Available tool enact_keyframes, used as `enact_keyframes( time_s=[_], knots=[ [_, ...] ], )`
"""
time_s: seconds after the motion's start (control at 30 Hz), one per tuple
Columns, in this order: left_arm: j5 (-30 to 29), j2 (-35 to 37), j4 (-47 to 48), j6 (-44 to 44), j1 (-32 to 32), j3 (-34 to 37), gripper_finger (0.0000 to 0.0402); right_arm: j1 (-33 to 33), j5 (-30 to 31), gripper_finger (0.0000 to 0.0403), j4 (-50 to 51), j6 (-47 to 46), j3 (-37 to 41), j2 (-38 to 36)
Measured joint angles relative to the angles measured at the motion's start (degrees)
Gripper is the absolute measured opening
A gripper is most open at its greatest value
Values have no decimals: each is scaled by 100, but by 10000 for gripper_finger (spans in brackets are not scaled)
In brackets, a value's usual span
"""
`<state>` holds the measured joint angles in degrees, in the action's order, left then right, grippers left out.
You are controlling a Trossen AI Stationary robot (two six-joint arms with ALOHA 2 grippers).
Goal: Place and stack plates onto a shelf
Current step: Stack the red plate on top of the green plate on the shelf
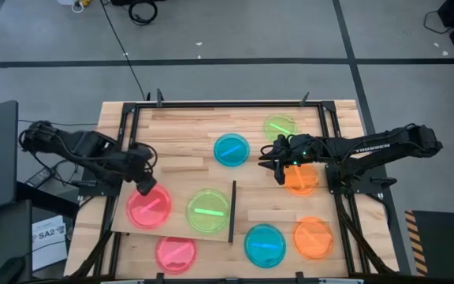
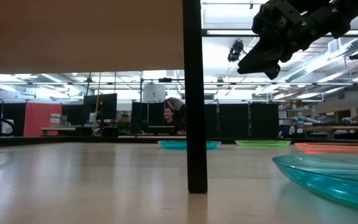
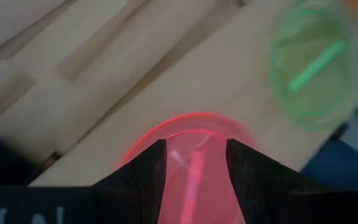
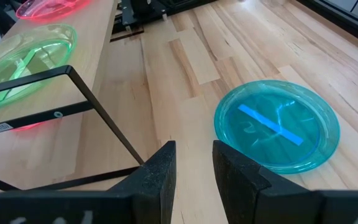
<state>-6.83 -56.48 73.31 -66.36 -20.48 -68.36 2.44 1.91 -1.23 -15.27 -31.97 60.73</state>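
The shelf (image 1: 181, 227) is a pale panel at the table's near left, with a black upright strip (image 1: 232, 211) on its right edge. A pink plate (image 1: 148, 207) and a green plate (image 1: 208, 210) lie flat on it. My left gripper (image 1: 143, 183) hangs open just above the pink plate (image 3: 194, 134), whose far rim shows between its fingers. My right gripper (image 1: 278, 170) hovers over bare table between a blue plate (image 1: 231, 150) and an orange plate (image 1: 300, 178). Its fingers (image 4: 194, 162) stand a little apart with nothing between them.
More plates lie on the table: green (image 1: 280, 126) at the far side, orange (image 1: 314, 237) and blue (image 1: 265, 244) near the front right, and pink (image 1: 176, 254) at the shelf's near edge. A black frame (image 1: 227, 103) borders the table.
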Motion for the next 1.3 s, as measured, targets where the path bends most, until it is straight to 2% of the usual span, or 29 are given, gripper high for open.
enact_keyframes(
  time_s=[0.13,0.3,0.4,0.83,1.07,1.3],
  knots=[
    [-288,-49,-398,145,-311,-1,172,-4,0,112,-1,-2,0,0],
    [-919,-170,-743,294,-728,-7,172,-4,0,112,-2,-2,0,0],
    [-1065,-301,-1153,494,-982,-7,172,-4,0,112,-5,-3,0,0],
    [-1158,-1440,-3610,1441,-1965,-7,172,-7,0,112,-42,-7,0,0],
    [-1163,-1880,-4218,1451,-2289,-7,172,-7,0,112,-39,-17,0,0],
    [-1438,-1966,-4700,1404,-2681,-7,172,-7,0,112,-39,-24,0,0]
  ],
)
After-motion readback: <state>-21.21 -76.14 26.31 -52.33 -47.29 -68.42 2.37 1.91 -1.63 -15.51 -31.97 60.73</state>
